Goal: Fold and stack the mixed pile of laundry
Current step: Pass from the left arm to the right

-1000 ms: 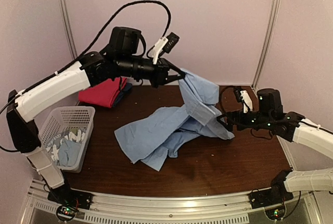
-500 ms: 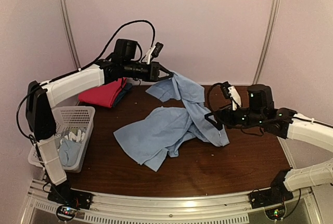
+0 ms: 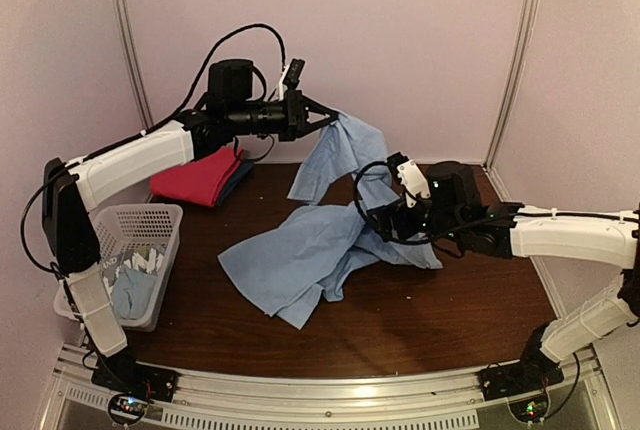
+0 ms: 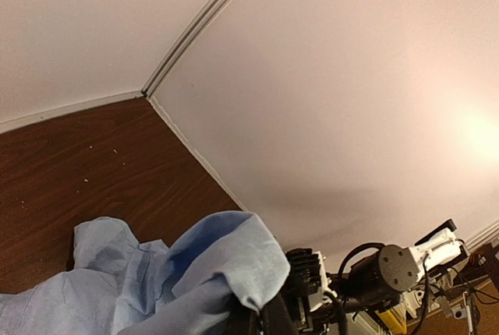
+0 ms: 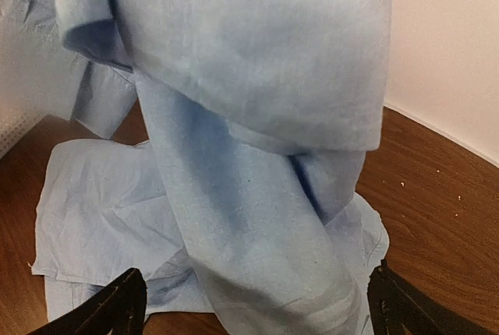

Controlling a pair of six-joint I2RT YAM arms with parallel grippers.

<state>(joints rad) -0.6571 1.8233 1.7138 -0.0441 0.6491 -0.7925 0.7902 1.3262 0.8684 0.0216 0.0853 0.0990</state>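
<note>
Looks like the spread-it-out step to me, before any real folding. The left jaws are clamped shut on an edge of the big plain shirt (image 3: 300, 255) and hold it up in the upper middle of the top view. The rest drapes down and lies crumpled on the worktop (image 3: 430, 320) at centre frame. The right jaws are wide open with nothing in them, just beside the hanging fold. In the right wrist view the cloth hangs right in front of the fingertips (image 5: 125, 297). Next move, I'd guess: pinch a second corner — single layer only — so both arms can stretch it flat. Another blue garment with white print (image 3: 130, 290) sits in the basket (image 3: 150, 225), lower left.
</note>
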